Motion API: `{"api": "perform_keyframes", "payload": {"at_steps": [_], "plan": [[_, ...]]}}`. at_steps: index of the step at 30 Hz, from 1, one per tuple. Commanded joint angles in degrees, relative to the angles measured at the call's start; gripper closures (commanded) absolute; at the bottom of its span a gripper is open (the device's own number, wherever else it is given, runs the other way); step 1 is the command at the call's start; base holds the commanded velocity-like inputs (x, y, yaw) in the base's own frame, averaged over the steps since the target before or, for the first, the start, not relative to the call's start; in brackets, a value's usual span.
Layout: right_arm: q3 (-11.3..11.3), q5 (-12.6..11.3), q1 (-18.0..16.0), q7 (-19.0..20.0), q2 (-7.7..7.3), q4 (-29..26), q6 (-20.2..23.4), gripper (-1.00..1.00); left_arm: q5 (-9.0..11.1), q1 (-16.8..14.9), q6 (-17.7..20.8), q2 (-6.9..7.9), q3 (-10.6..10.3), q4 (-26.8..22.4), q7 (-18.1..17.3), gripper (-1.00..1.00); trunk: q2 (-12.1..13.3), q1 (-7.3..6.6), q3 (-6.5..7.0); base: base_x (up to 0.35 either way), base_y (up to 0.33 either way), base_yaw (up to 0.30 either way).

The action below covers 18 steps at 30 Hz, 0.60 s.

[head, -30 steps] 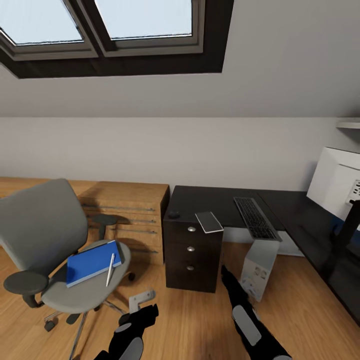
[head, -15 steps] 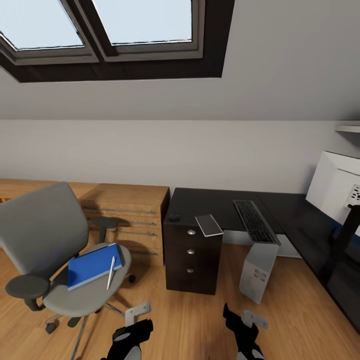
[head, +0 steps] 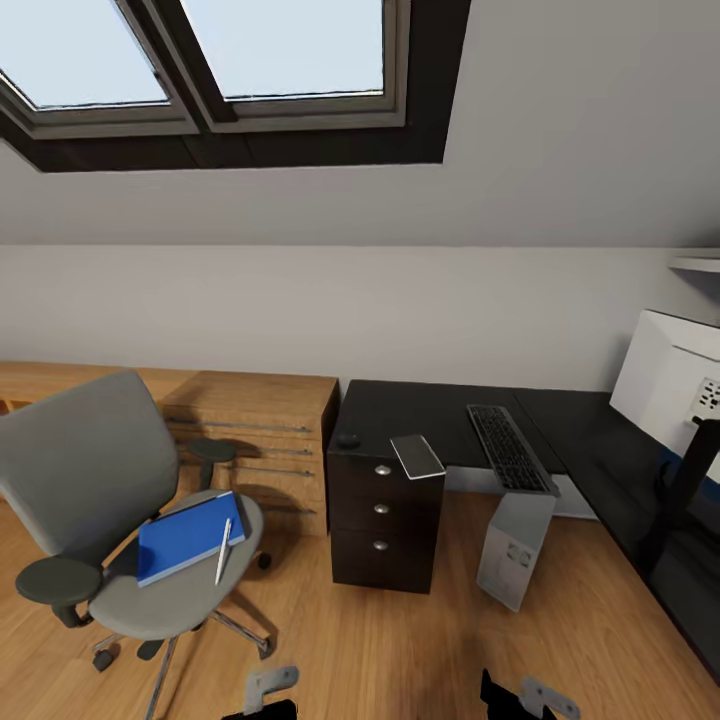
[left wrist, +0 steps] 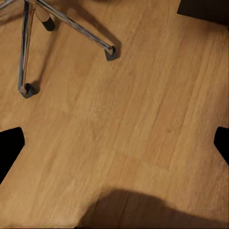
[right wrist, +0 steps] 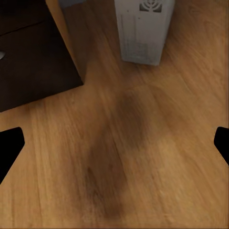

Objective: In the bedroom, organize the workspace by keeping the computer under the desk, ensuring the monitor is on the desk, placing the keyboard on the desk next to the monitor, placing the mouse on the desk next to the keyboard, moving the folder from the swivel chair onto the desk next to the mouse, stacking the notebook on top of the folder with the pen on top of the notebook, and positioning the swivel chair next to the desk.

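Observation:
The grey swivel chair (head: 85, 465) stands left of the desk (head: 430, 405), with the blue folder (head: 185, 533) on its seat and the white pen (head: 222, 550) on the folder. On the black desk top lie the mouse (head: 347, 438), the notebook (head: 418, 456) jutting over the front edge, and the keyboard (head: 510, 448). The monitor (head: 670, 385) stands at the right, white back toward me. The computer (head: 515, 548) sits on the floor by the desk. My left gripper (left wrist: 114, 145) hangs open over bare floor near the chair's chrome base (left wrist: 71, 31). My right gripper (right wrist: 114, 145) is open over floor short of the computer (right wrist: 143, 28).
A light wooden drawer chest (head: 255, 435) runs along the wall behind the chair. The black three-drawer unit (head: 385, 520) stands under the desk's left end. The ceiling slopes low, with skylights (head: 280, 45) above. Open wooden floor (head: 360, 640) lies in front of me.
Both arms have dropped toward the lower edge of the head view. The view has tilted up slightly. The chair, the desk and the things on them have kept their places.

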Motion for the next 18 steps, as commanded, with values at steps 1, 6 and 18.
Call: {"api": "perform_keyframes", "payload": {"at_steps": [1,6,18], "plan": [[0.5,-0.2,0.0,-0.3,-0.09,0.1,-0.2,-1.0,0.1,-0.1,0.1,-0.04,-0.5,0.9,0.2,-1.0,0.4,-0.23,0.12,0.0,0.0,0.0],[0.5,-0.2,0.0,-0.4,-0.26,0.3,-0.6,-1.0,0.1,-0.1,-0.8,-1.55,-0.9,6.2,-3.2,-1.0,2.4,-1.32,1.02,0.0,0.0,0.0],[0.4,-0.2,0.8,-0.5,-0.56,0.5,-0.6,-1.0,0.0,-0.1,-4.6,-2.94,-0.8,12.3,-8.8,-1.0,7.2,-3.96,3.17,0.0,0.0,-0.001]]}}
